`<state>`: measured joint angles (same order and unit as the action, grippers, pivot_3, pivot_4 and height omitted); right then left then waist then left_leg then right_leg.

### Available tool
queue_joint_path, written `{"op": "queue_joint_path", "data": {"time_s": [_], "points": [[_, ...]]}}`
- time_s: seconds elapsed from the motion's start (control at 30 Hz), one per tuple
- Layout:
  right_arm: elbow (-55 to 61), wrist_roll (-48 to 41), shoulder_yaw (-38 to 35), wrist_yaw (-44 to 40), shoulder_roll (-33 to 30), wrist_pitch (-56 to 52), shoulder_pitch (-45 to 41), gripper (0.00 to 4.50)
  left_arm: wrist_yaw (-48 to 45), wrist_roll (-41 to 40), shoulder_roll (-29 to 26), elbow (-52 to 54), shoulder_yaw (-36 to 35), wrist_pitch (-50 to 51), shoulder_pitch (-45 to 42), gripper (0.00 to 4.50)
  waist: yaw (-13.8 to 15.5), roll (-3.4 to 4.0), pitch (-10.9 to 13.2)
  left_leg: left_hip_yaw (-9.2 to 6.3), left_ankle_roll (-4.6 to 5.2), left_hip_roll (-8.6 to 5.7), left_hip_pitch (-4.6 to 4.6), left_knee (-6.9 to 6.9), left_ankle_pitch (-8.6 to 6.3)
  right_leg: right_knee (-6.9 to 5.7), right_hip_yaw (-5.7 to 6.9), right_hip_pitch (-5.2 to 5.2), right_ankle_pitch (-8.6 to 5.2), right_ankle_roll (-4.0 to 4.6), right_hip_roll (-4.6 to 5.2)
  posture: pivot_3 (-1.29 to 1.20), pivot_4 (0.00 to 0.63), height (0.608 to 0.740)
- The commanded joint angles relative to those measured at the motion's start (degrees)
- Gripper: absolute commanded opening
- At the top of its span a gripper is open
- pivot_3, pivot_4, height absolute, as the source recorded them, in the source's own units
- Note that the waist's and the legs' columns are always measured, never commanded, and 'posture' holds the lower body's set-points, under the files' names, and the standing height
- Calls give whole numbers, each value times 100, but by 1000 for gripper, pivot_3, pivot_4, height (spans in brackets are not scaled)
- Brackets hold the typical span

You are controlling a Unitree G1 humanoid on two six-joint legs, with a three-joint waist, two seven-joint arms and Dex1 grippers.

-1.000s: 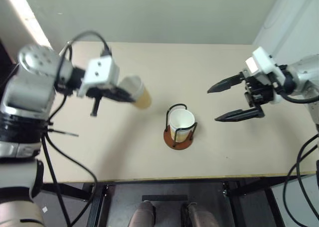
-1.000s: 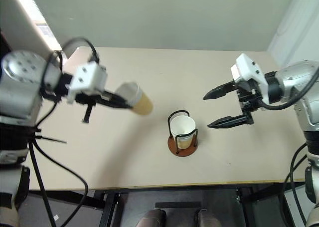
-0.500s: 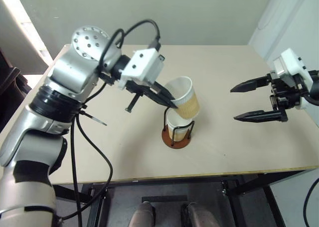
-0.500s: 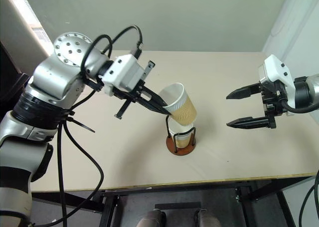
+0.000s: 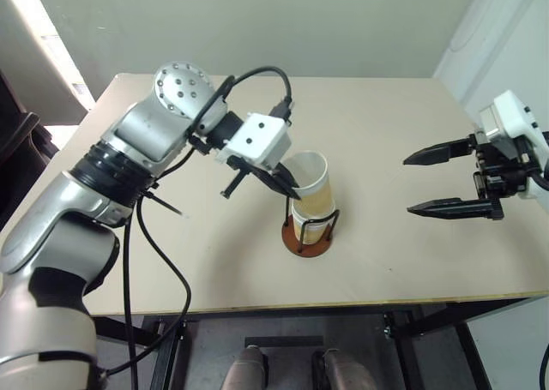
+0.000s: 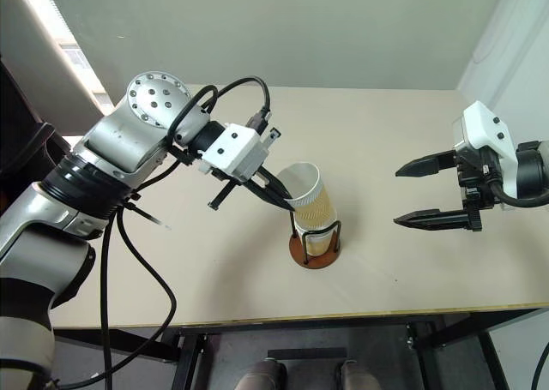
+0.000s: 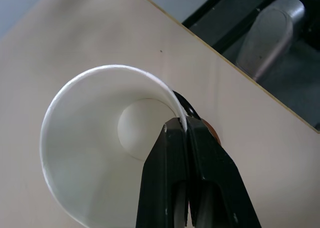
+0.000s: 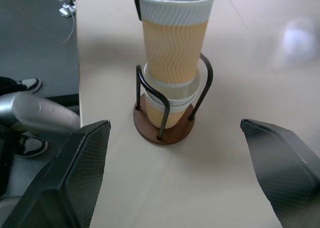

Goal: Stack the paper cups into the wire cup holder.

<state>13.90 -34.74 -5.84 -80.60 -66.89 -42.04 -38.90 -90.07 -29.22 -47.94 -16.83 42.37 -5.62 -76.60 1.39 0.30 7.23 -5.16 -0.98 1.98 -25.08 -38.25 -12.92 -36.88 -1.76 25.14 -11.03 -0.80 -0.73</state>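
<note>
Tan wavy-ribbed paper cups with white rims, black-wired reddish-brown wire cup holder, beige table.

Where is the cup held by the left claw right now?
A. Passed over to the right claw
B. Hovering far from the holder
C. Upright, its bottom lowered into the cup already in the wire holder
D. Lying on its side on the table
C: the left claw pinches the rim of the upper cup, whose bottom sits inside the lower cup in the wire holder.

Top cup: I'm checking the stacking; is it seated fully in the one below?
Not fully. The top cup sits partway inside the lower cup, its rim pinched by the left gripper.
</note>
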Motion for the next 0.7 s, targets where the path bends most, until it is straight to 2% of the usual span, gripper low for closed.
{"op": "queue_joint_path", "data": {"time_s": [0.03,0.2,0.33,0.57,0.7], "points": [[72,-80,-267,66,-164,23,-35,4344,-243,196,-51,109,11,-238,-87,11,0,0,0,0,0,0,0,0,0,0,0,0,-1,-1,0,0,150,740],[85,-103,-260,109,-173,42,-24,4344,-243,400,111,50,-18,-212,-65,11,1,0,0,0,6,-2,0,-3,-4,2,0,-5,-2,-3,1,0,150,740],[70,-87,-226,139,-156,51,-34,4344,-243,552,368,-46,-142,-11,-86,912,6,0,0,0,12,-2,1,-7,-8,2,0,-12,-3,-6,2,0,150,740],[1,-49,-86,112,-88,132,-123,4344,-243,975,593,-51,-543,-37,78,3366,7,0,0,2,13,-2,2,-10,-8,1,1,-14,-4,-9,1,0,150,740],[-163,2,161,0,96,274,-336,4344,-47,1120,569,40,-1108,432,271,3366,5,0,0,3,13,-3,3,-20,-8,1,0,-17,-4,-11,1,0,150,740]]}}
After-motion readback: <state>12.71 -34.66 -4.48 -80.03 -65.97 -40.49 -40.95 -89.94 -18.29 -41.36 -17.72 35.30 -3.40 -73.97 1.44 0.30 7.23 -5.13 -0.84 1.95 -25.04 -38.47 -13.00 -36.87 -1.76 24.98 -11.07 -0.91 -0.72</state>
